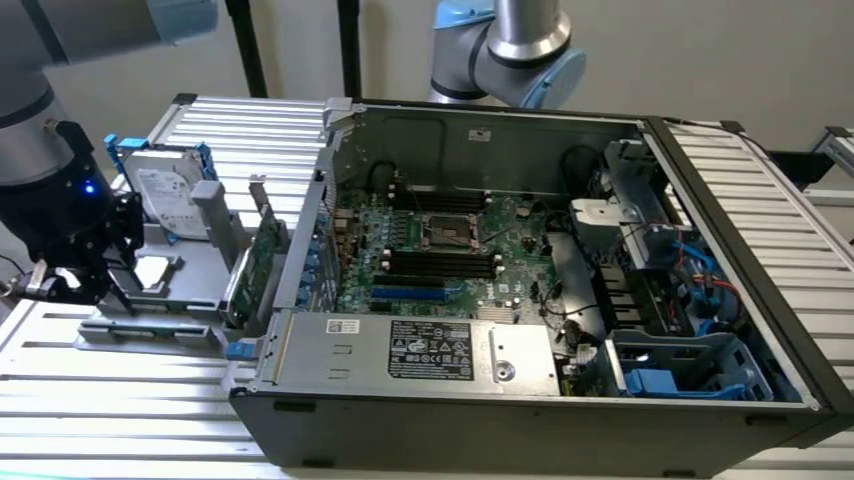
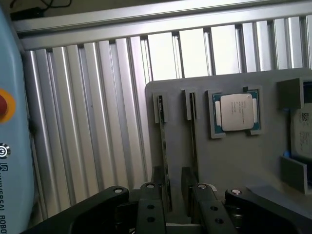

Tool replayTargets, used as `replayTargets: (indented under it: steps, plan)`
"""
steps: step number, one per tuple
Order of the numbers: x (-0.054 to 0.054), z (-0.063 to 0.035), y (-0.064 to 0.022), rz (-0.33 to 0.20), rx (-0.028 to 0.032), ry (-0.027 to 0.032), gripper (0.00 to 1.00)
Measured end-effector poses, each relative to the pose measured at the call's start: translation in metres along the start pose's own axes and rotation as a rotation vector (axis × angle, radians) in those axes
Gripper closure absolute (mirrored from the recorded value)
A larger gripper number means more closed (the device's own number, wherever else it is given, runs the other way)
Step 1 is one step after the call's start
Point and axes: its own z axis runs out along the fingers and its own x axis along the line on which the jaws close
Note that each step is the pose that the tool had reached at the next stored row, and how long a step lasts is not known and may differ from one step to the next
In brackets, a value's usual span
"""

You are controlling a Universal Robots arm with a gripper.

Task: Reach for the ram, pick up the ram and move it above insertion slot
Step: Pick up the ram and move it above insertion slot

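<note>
Two thin ram sticks stand on edge in a grey fixture plate (image 2: pixel 234 161). In the wrist view, the ram (image 2: pixel 164 141) runs down between my black fingers (image 2: pixel 151 209), close against one of them; the second stick (image 2: pixel 193 131) stands beside it. My gripper (image 2: pixel 178 212) is open, its jaws either side of the first stick. In the exterior view my gripper (image 1: pixel 78 285) hangs low over the fixture at the exterior view's left. The black memory slots (image 1: pixel 441 262) lie on the motherboard beside the CPU socket (image 1: pixel 447 232).
The open computer case (image 1: pixel 534 400) takes up the middle. On the fixture sit a loose CPU (image 2: pixel 236 112), a silver hard drive (image 1: pixel 167 190) and a broader green expansion card (image 1: pixel 267 255). A second robot arm (image 1: pixel 514 50) stands behind the case.
</note>
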Motion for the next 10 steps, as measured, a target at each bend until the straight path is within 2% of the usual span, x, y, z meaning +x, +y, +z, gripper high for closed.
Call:
replayTargets:
  steps: [10]
  plan:
    - [0.003, 0.0183, -0.0009, -0.006, 0.0001, 0.0001, 0.69]
